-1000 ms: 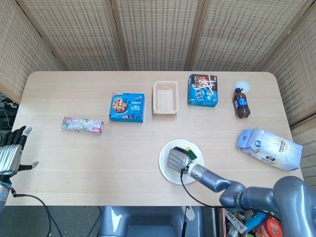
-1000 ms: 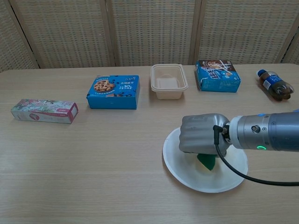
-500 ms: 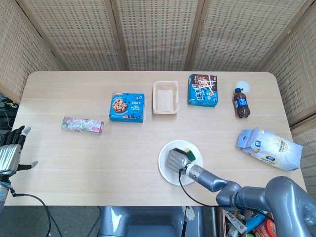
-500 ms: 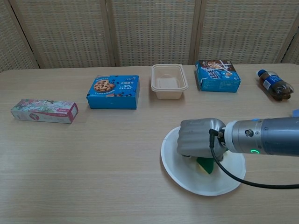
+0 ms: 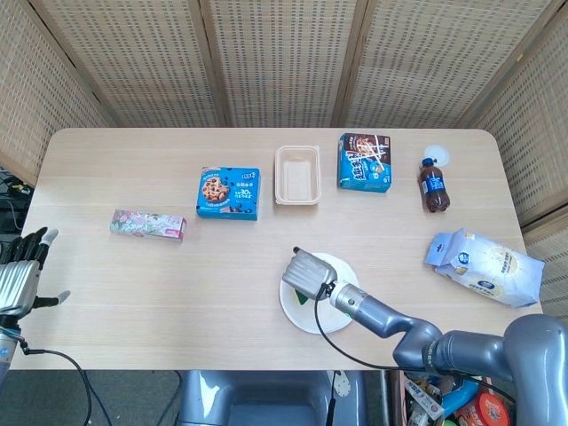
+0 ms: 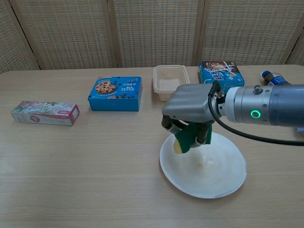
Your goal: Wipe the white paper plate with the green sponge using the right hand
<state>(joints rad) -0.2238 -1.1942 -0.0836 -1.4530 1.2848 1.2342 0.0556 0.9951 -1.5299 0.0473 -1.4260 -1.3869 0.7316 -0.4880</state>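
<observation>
Right hand (image 5: 307, 270) hides most of green sponge (image 6: 190, 137).

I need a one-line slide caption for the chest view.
Right hand holds the green sponge above the plate.

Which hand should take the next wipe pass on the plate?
Right. The right hand already grips the green sponge just above the white paper plate. The left hand sits at the table's far left edge, holding nothing.
</observation>
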